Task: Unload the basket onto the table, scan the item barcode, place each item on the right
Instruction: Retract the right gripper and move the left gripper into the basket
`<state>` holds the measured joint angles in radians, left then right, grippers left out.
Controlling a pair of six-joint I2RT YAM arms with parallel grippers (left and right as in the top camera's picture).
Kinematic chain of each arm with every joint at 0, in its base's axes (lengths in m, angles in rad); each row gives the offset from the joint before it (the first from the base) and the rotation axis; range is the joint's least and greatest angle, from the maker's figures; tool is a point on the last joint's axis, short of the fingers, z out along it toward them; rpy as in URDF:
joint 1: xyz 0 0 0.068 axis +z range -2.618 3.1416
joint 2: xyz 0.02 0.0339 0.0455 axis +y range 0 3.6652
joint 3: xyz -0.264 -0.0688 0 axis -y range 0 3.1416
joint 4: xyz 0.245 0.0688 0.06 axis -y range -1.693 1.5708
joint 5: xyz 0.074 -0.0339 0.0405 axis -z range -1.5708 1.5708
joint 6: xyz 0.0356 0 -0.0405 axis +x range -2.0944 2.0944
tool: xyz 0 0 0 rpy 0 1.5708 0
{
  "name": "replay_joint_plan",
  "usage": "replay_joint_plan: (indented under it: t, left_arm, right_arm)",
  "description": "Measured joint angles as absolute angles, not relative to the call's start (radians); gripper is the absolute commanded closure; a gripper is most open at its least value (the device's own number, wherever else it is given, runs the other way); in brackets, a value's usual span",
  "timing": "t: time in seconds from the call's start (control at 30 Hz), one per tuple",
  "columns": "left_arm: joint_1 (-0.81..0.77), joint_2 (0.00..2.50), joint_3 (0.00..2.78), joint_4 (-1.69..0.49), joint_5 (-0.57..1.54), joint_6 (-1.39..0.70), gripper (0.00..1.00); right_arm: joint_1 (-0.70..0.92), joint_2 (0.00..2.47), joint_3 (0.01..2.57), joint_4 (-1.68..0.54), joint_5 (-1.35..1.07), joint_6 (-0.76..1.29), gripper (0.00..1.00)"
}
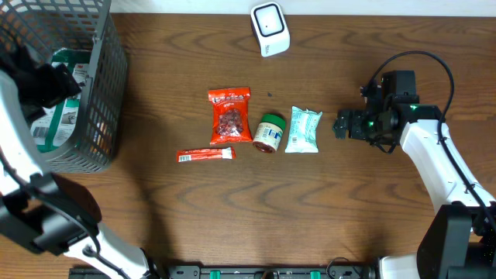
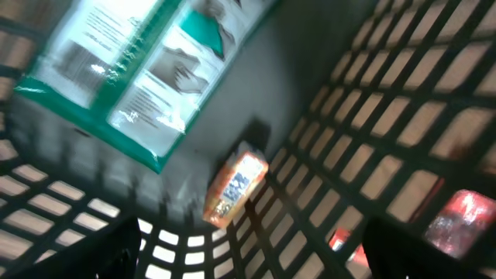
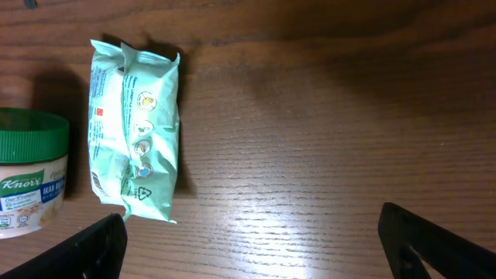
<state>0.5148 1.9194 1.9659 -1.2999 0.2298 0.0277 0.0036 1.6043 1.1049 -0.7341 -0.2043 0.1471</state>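
Left fingers are spread wide down inside the basket with nothing between them. Below them lie a green-and-white packet and a small orange pack, so the basket looks like the place to pick goods from. On the other side, right fingers are wide too and empty, hovering near the mint packet, which lies flat on the bench, printed side up. That's my guess for the item to scan, since it's the end of the row closest to that arm. Next along, the green-lidded jar appears to lie on its side, then the red packet, with a thin stick packet in front. The white scanner sits at the far edge, well apart from the mint packet, so whatever gets picked has to be carried up there with its barcode turned toward it
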Motion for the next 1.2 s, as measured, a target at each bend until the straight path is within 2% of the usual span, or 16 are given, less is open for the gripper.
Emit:
replay_joint_plan:
  t: [0.43, 0.63, 0.9, 0.97, 1.2]
  left_arm:
    - [0.513, 2.091, 1.899, -1.324, 0.229, 0.132, 0.11]
    - [0.510, 2.093, 1.826, -1.248, 0.221, 0.138, 0.28]
    - [0.496, 2.093, 1.734, -1.167, 0.220, 0.139, 0.32]
    - [0.491, 2.093, 1.706, -1.142, 0.218, 0.138, 0.36]
    - [0.464, 2.093, 1.636, -1.090, 0.210, 0.138, 0.60]
  right_arm:
    - [0.004, 1.604, 1.105, -0.735, -0.204, 0.147, 0.01]
    - [0.004, 1.604, 1.105, -0.735, -0.204, 0.147, 0.01]
    - [0.004, 1.604, 1.105, -0.734, -0.204, 0.147, 0.01]
    - [0.004, 1.604, 1.105, -0.735, -0.204, 0.147, 0.01]
    - [0.004, 1.604, 1.105, -0.735, -0.204, 0.147, 0.01]
